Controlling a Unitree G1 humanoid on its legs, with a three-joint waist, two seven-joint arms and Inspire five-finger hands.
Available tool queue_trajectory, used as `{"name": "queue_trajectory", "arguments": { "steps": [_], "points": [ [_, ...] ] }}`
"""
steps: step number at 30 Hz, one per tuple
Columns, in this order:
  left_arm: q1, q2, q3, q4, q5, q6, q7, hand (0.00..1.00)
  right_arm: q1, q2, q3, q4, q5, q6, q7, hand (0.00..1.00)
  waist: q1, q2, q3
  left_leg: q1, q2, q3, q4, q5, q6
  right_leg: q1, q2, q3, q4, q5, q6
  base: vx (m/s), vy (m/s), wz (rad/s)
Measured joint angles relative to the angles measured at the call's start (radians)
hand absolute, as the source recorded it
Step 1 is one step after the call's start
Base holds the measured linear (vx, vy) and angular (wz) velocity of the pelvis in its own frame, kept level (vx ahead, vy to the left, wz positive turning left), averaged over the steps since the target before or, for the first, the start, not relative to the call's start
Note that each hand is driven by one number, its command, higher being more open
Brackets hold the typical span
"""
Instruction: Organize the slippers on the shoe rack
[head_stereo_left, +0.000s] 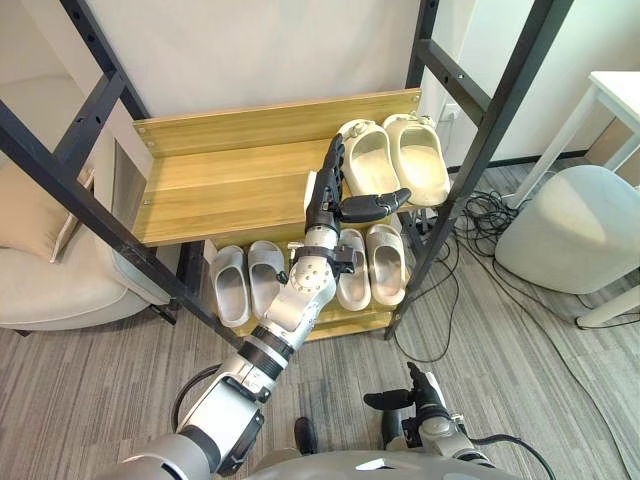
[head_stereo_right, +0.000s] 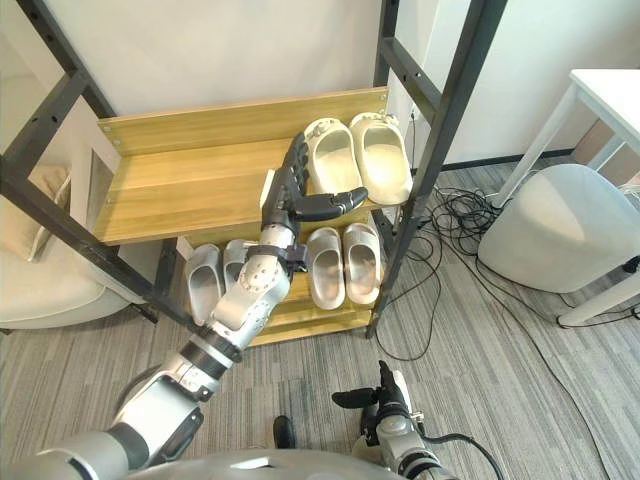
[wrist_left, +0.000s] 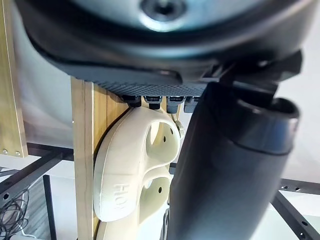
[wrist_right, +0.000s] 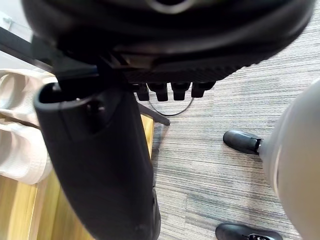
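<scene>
A wooden shoe rack (head_stereo_left: 230, 180) stands between black frame posts. A cream pair of slippers (head_stereo_left: 395, 160) lies at the right end of its upper shelf, toes to the wall. My left hand (head_stereo_left: 325, 190) reaches over that shelf, open with straight fingers along the left side of the cream pair (wrist_left: 132, 165); its thumb (wrist_left: 230, 165) juts across the near slipper's heel. On the lower shelf lie a grey pair (head_stereo_left: 247, 280) at the left and a pale pair (head_stereo_left: 372, 265) at the right. My right hand (head_stereo_left: 418, 395) hangs low, open and empty.
Slanted black metal posts (head_stereo_left: 485, 150) flank the rack on both sides. A beige sofa (head_stereo_left: 50, 270) sits to the left. A grey pouf (head_stereo_left: 570, 230) and a white table (head_stereo_left: 615, 95) stand to the right, with loose cables (head_stereo_left: 480, 215) on the carpet.
</scene>
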Motion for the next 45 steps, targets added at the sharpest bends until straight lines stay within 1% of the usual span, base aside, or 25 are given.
{"name": "queue_trajectory", "arguments": {
  "steps": [2,9,12,14,19,22,24,25,26,29,35,40,45],
  "points": [
    [0.03,0.012,-0.008,-0.055,-0.001,0.006,-0.004,1.0,-0.01,0.007,0.0,0.001,0.0,0.001,0.002,1.0,0.01,0.002,-0.001,0.002,0.005,0.0,0.003,0.001,0.001,0.001,0.007,-0.001,0.003,0.001,0.014,0.07,0.001,0.03],
    [0.054,0.015,-0.018,-0.185,-0.02,0.013,-0.016,1.0,-0.052,-0.001,-0.005,0.001,0.0,0.001,0.002,1.0,0.016,0.003,-0.001,0.004,0.009,-0.012,0.003,0.001,0.001,0.009,0.006,-0.006,0.004,-0.001,0.016,-0.01,0.011,0.03],
    [0.055,0.015,-0.048,-0.278,-0.023,0.013,-0.035,1.0,-0.048,0.002,-0.001,0.021,0.0,0.002,0.005,1.0,0.033,0.003,-0.002,0.014,0.004,-0.02,0.003,-0.002,-0.001,0.023,0.001,-0.01,0.004,-0.003,0.02,-0.08,0.029,0.07],
    [0.058,0.015,-0.055,-0.325,-0.025,0.012,-0.054,1.0,-0.047,0.008,0.006,0.031,0.0,0.004,0.011,1.0,0.035,0.006,-0.004,0.019,0.004,-0.023,0.002,-0.002,-0.001,0.029,0.001,-0.012,0.004,-0.007,0.018,-0.06,0.006,0.04],
    [0.071,0.015,-0.084,-0.457,-0.046,-0.008,-0.089,1.0,-0.047,0.01,0.017,0.045,0.0,0.01,0.021,1.0,0.038,0.018,-0.015,0.017,0.004,-0.025,-0.002,-0.001,-0.003,0.027,0.001,-0.011,0.004,-0.01,0.022,-0.03,0.003,0.0],
    [0.096,0.015,-0.091,-0.506,-0.059,-0.018,-0.111,1.0,-0.047,0.009,0.027,0.049,0.0,0.018,0.022,1.0,0.04,0.018,-0.024,0.017,0.005,-0.026,0.002,0.0,-0.001,0.027,0.002,-0.012,0.004,-0.006,0.024,0.0,0.0,0.0],
    [0.136,0.015,-0.093,-0.542,-0.082,-0.027,-0.124,1.0,-0.048,0.007,0.027,0.049,0.0,0.02,0.022,1.0,0.048,0.015,-0.033,0.019,0.006,-0.03,0.003,0.002,0.003,0.031,0.003,-0.016,0.004,-0.007,0.025,0.0,0.005,0.02],
    [0.138,0.015,-0.093,-0.544,-0.083,-0.027,-0.125,1.0,-0.048,0.007,0.027,0.049,0.0,0.02,0.022,1.0,0.049,0.014,-0.034,0.019,0.006,-0.03,0.003,0.002,0.003,0.031,0.003,-0.017,0.004,-0.007,0.025,0.0,0.008,0.11],
    [0.153,0.015,-0.096,-0.55,-0.091,-0.029,-0.137,1.0,-0.048,0.007,0.027,0.052,0.0,0.02,0.023,1.0,0.059,0.012,-0.035,0.023,0.006,-0.039,0.003,0.002,0.003,0.04,0.003,-0.027,0.004,-0.009,0.026,-0.02,0.007,0.14],
    [0.175,0.015,-0.108,-0.553,-0.101,-0.029,-0.143,1.0,-0.049,0.008,0.044,0.059,0.0,0.02,0.026,1.0,0.069,0.009,-0.044,0.023,0.004,-0.057,0.003,0.004,0.005,0.05,0.002,-0.044,0.004,-0.013,0.025,-0.03,0.005,0.21],
    [0.22,0.016,-0.125,-0.553,-0.097,-0.028,-0.156,1.0,-0.049,0.021,0.046,0.07,0.0,0.02,0.034,1.0,0.071,0.004,-0.055,0.023,0.002,-0.088,0.003,0.006,-0.001,0.067,0.0,-0.075,0.004,-0.025,0.025,-0.03,0.002,0.15],
    [0.23,0.015,-0.121,-0.552,-0.027,-0.027,-0.148,1.0,-0.048,0.02,0.046,0.078,0.0,0.02,0.034,1.0,0.074,0.003,-0.056,0.024,0.003,-0.099,0.003,0.007,-0.002,0.073,0.001,-0.088,0.004,-0.029,0.024,-0.01,-0.001,0.06],
    [0.304,0.014,-0.116,-0.534,0.003,-0.02,-0.141,1.0,-0.046,0.019,0.045,0.079,0.0,0.02,0.028,1.0,0.076,0.002,-0.057,0.024,0.003,-0.105,0.003,0.009,0.001,0.076,0.002,-0.094,0.004,-0.029,0.024,0.0,0.002,0.02]
  ]
}}
